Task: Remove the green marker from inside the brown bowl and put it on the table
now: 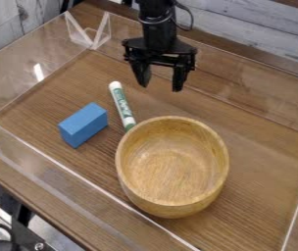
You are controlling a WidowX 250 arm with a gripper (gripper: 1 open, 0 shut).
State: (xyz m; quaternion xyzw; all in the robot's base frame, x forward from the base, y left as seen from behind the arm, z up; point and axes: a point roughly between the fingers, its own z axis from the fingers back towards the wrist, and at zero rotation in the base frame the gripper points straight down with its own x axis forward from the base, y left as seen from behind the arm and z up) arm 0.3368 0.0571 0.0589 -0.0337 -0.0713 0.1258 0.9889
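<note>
We see the black arm cut off at the top, its gripper (159, 77) spread apart and empty, the slim white green-capped marker (121, 104) lying near-left on the brown wood-grain table (250, 103).

Single fixed view, raised at the near corner of the table (263, 147), angled down and across, moderately close, clear walls and arm's lower end in frame.

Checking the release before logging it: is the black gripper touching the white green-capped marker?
Apart. The camera view shows the black gripper open above the white green-capped marker, which lies flat on the wood-grain table, with bare tabletop visible between fingertips and marker.
</note>
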